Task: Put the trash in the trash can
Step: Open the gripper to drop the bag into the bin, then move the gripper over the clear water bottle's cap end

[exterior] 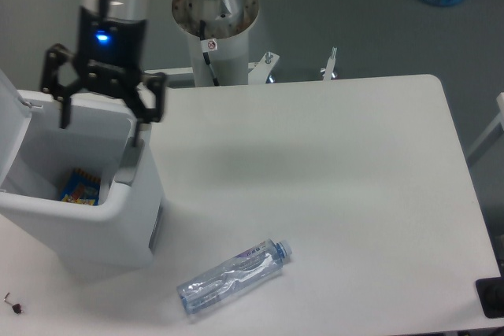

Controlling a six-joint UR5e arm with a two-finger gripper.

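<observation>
Now the gripper (101, 120) hangs over the open trash can (87, 218), its fingers spread wide and holding nothing. No paper wad shows; only a colourful wrapper (79, 187) lies inside the can. On the table (354, 179), well apart from the can, rests the crushed bottle (234, 275). It is probably light, springy and slick, so pinching across its middle seems safest.

We see the crushed clear bottle (234, 276) lying on its side at lower centre, bluish cap pointing right, beside the open white trash can (87, 218) at left.
</observation>
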